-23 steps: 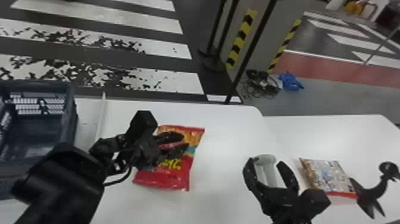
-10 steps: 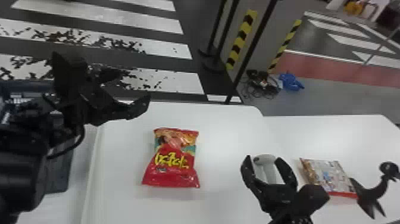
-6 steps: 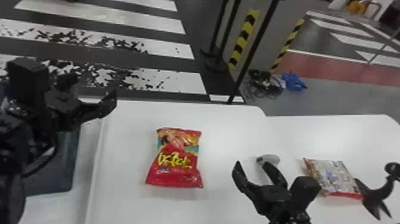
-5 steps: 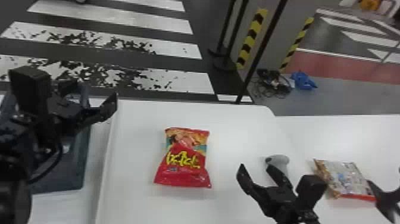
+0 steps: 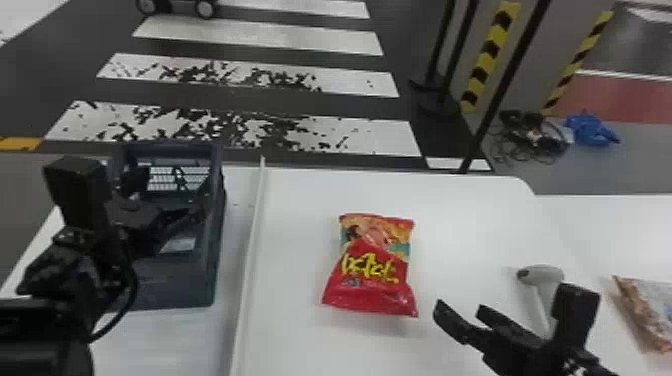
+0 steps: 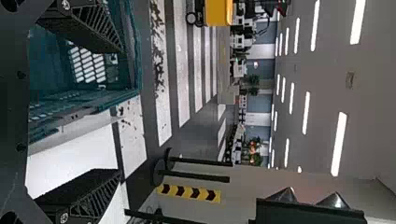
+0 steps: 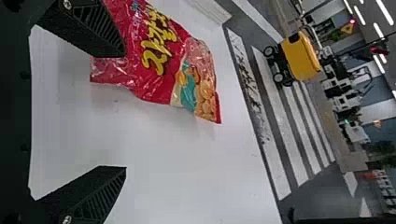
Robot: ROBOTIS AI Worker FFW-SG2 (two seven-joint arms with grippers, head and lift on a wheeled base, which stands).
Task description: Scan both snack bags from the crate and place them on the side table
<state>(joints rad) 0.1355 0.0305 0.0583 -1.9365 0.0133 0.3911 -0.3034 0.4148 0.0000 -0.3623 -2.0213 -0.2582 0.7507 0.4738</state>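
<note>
At the lower right of the head view, the right gripper (image 5: 461, 310) has its jaws spread with nothing between them. At the left, the left gripper (image 5: 175, 189) hangs over the crate (image 5: 214, 260), its jaws apart and empty too.

The red snack bag (image 5: 371, 265) lies flat near the middle of the white worktop (image 5: 470, 225), yellow lettering up. A grey scanner (image 5: 542, 275) rests just beyond the right gripper, and the other snack bag (image 5: 645, 310) is cut off by the right edge. A thin raised lip (image 5: 254, 215) runs up the white surface between crate and red bag; the worktop's far corner is rounded.

Past it, the dark floor (image 5: 340, 105) carries white crossing stripes, two of them mottled black. Toward the upper right stand black posts (image 5: 515, 75) and yellow-and-black striped bands (image 5: 487, 57), with tangled cables (image 5: 537, 137) and a blue bundle (image 5: 590, 131) on grey floor. Farther off, the right wrist view shows a yellow wheeled cart (image 7: 300, 57); the left wrist view, strip lights (image 6: 339, 142) on the ceiling.
</note>
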